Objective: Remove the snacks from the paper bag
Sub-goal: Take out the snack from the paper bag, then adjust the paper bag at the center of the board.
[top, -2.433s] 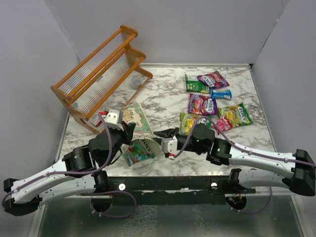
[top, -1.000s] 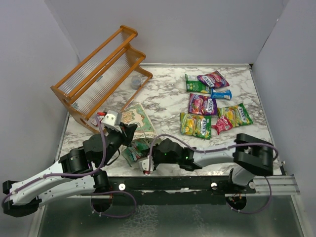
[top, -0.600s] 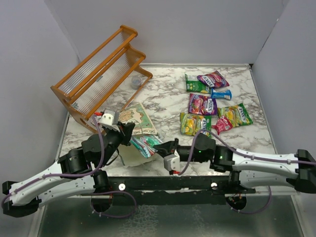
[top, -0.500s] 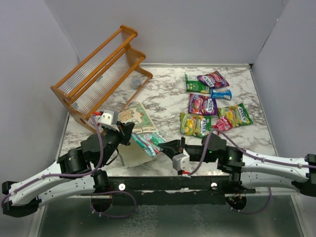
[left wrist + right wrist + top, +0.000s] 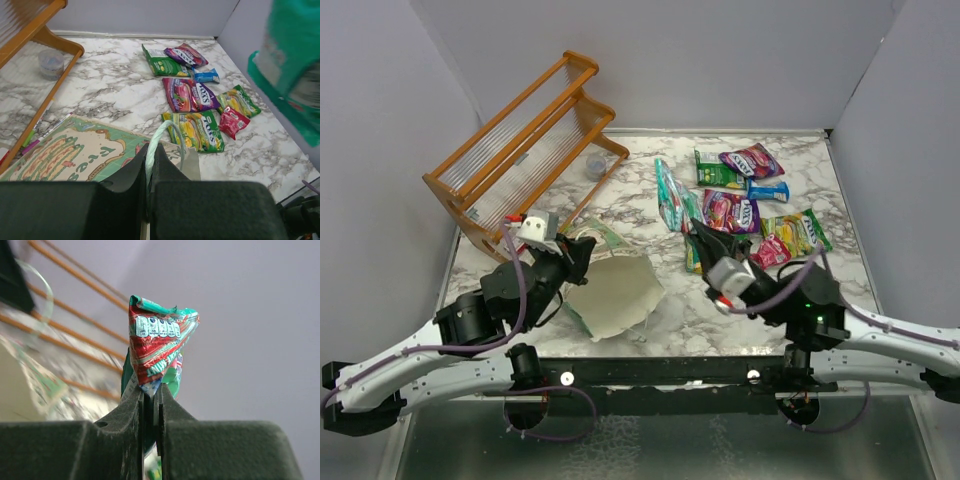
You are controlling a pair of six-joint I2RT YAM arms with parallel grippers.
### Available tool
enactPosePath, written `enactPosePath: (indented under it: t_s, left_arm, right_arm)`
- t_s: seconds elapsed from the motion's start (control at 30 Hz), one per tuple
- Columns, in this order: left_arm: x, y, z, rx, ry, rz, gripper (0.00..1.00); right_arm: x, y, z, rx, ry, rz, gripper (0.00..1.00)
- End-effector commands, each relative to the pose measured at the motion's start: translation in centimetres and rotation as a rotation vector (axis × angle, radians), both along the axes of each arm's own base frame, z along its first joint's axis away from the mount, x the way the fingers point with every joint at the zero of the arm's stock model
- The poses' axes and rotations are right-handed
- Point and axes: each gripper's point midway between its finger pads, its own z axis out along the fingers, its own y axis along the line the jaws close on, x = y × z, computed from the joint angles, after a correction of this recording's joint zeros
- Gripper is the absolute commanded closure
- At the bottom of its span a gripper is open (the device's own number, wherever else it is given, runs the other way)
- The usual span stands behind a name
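The paper bag [image 5: 612, 292] lies on its side near the front left, its cream inside facing up. My left gripper [image 5: 578, 250] is shut on the bag's pale string handle [image 5: 151, 150], with the printed side of the bag [image 5: 70, 155] below it. My right gripper [image 5: 696, 230] is shut on the lower edge of a teal-and-red snack packet [image 5: 671, 196], held up in the air over the table's middle; the same packet [image 5: 159, 347] stands upright above the fingers. Several other snacks lie at the back right, among them a green one [image 5: 717, 171], a purple-pink one [image 5: 731, 212] and a red one [image 5: 772, 251].
An orange wooden rack [image 5: 520, 160] leans at the back left, with a small clear cup [image 5: 595, 166] beside its foot. Two thin pens [image 5: 45, 132] lie next to the bag. Grey walls close the table on three sides.
My right gripper has drawn the teal-and-red packet out of the bag's mouth and swung it right and up, toward the other packets. The bag has tipped, showing its cream inside.
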Motion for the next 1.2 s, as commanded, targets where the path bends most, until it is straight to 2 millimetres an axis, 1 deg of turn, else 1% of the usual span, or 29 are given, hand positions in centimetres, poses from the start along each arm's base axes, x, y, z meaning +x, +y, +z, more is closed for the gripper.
enactPosePath:
  t_s: [0.0, 0.07, 0.17, 0.27, 0.33, 0.37, 0.43, 0.53, 0.57, 0.67, 0.7, 0.77, 0.9, 0.97, 1.0, 1.07, 1.17]
  left_arm:
    - [0.6, -0.4, 3.1, -0.073, -0.003, 0.034, 1.0]
    - [0.9, -0.7, 4.2, -0.101, 0.006, 0.053, 1.0]
    - [1.2, -2.2, 6.5, -0.154, -0.02, 0.026, 1.0]
    - [1.8, -4.3, 8.1, -0.177, -0.036, 0.002, 1.0]
    - [2.3, -5.7, 9.0, -0.182, -0.042, -0.004, 1.0]
    - [2.5, -6.5, 9.5, -0.182, -0.051, -0.012, 1.0]
    - [3.1, -7.5, 10.2, -0.181, -0.077, -0.017, 1.0]
    - [4.0, -7.9, 10.6, -0.183, -0.097, -0.01, 1.0]
    - [4.3, -7.8, 10.3, -0.178, -0.095, -0.002, 1.0]
    - [5.0, -6.4, 7.7, -0.167, -0.055, 0.036, 1.0]
    - [4.9, -5.9, 6.9, -0.17, -0.046, 0.04, 1.0]
    - [4.5, -4.6, 5.2, -0.173, -0.029, 0.047, 1.0]
    - [3.1, -1.5, 2.7, -0.187, 0.011, 0.079, 1.0]
    - [2.2, -0.2, 1.3, -0.196, 0.038, 0.084, 1.0]
    - [1.7, 0.1, 0.7, -0.203, 0.049, 0.072, 1.0]
    - [0.7, 0.8, 0.0, -0.232, 0.063, 0.045, 1.0]
    - [-0.7, 1.3, 0.1, -0.277, 0.053, -0.016, 1.0]
  right_arm:
    - [7.1, -5.5, -1.9, 0.07, 0.146, -0.564, 0.98]
    - [8.0, -5.7, -3.1, 0.098, 0.209, -0.559, 0.98]
    - [10.7, -7.1, -5.2, 0.207, 0.346, -0.551, 0.98]
    - [14.3, -9.0, -8.8, 0.267, 0.54, -0.622, 0.98]
    - [15.9, -9.6, -11.1, 0.283, 0.643, -0.682, 0.98]
    - [16.4, -9.6, -12.0, 0.28, 0.678, -0.699, 0.98]
    - [16.7, -9.2, -13.5, 0.265, 0.728, -0.707, 0.98]
    - [16.5, -8.8, -14.3, 0.269, 0.759, -0.682, 0.98]
    - [16.5, -8.8, -14.4, 0.271, 0.759, -0.678, 0.98]
    - [16.2, -9.2, -14.3, 0.283, 0.754, -0.676, 0.98]
    - [16.0, -8.8, -14.4, 0.271, 0.757, -0.652, 0.98]
    - [15.9, -8.8, -14.5, 0.267, 0.756, -0.643, 0.98]
    - [15.8, -8.6, -14.5, 0.269, 0.755, -0.626, 0.98]
    - [15.9, -8.3, -14.3, 0.269, 0.754, -0.615, 0.98]
    - [16.0, -8.1, -14.4, 0.266, 0.755, -0.611, 0.98]
    - [16.1, -7.9, -14.4, 0.265, 0.756, -0.605, 0.98]
    - [16.2, -7.6, -14.4, 0.265, 0.758, -0.596, 0.98]
